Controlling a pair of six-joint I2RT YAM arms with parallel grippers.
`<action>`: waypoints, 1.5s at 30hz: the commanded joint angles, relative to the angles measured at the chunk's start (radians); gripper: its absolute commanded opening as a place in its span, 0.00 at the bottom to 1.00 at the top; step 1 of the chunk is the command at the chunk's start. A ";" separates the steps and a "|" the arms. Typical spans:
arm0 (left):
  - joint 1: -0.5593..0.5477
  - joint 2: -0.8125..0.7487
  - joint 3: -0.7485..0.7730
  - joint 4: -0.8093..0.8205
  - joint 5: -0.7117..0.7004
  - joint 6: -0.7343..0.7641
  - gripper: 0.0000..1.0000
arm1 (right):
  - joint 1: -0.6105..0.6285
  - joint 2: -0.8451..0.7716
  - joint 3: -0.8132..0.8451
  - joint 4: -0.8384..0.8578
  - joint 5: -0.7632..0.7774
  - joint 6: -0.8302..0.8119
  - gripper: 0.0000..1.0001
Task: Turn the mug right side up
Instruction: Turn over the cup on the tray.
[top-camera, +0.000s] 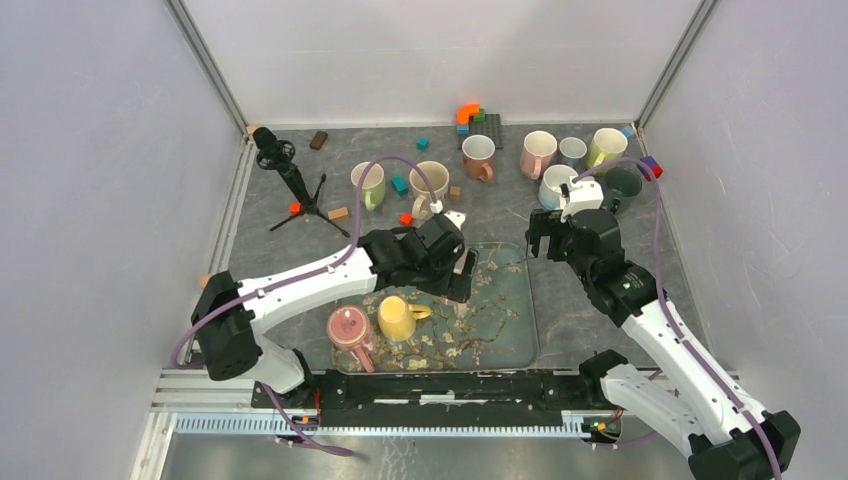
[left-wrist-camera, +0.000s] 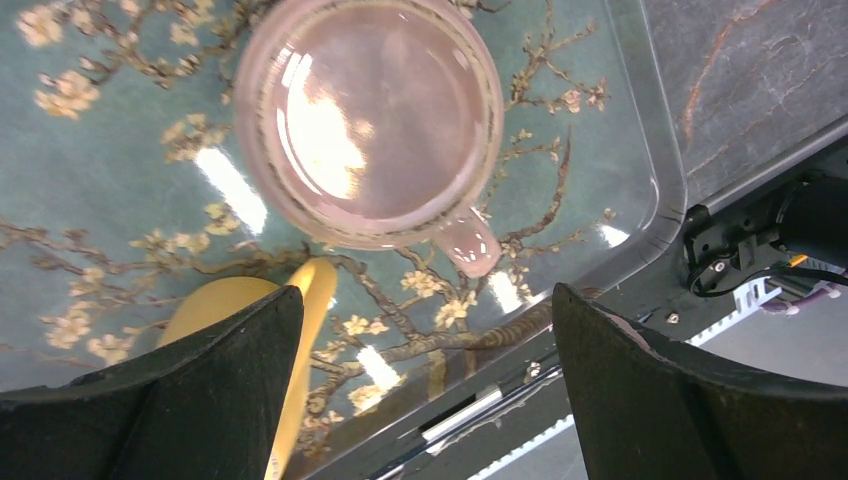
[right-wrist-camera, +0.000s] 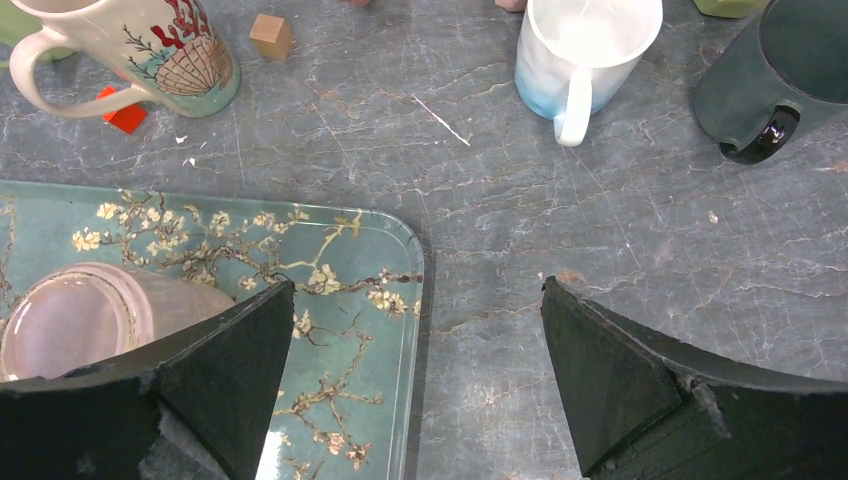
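Observation:
A pink mug (left-wrist-camera: 370, 120) stands on the blossom-print tray (left-wrist-camera: 620, 150), seemingly bottom up, with a flat glossy disc facing the camera and its handle toward the tray's corner. My left gripper (left-wrist-camera: 425, 290) hovers open just above it, holding nothing. From above, the left arm (top-camera: 458, 283) hides this mug. The right wrist view shows the mug (right-wrist-camera: 70, 320) at its left edge, partly behind a finger. My right gripper (right-wrist-camera: 416, 284) hangs open and empty over the tray's far right corner (right-wrist-camera: 400, 240), also seen from above (top-camera: 545, 235).
A yellow mug (top-camera: 398, 318) and another pink mug (top-camera: 350, 328) sit on the tray's near left. Behind the tray stand a coral-print mug (right-wrist-camera: 150, 50), a white-blue mug (right-wrist-camera: 585, 50), a dark green mug (right-wrist-camera: 780, 70) and several more. A small tripod (top-camera: 295, 185) stands at the far left.

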 joint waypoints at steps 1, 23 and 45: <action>-0.043 0.006 -0.043 0.078 -0.053 -0.131 1.00 | 0.004 -0.001 0.004 0.042 -0.005 0.001 0.98; 0.002 0.050 -0.140 0.158 -0.236 -0.054 0.83 | 0.004 -0.026 -0.026 0.052 -0.030 0.023 0.98; 0.041 0.168 0.016 0.073 -0.049 0.166 0.62 | 0.004 -0.064 -0.079 0.086 -0.029 0.056 0.98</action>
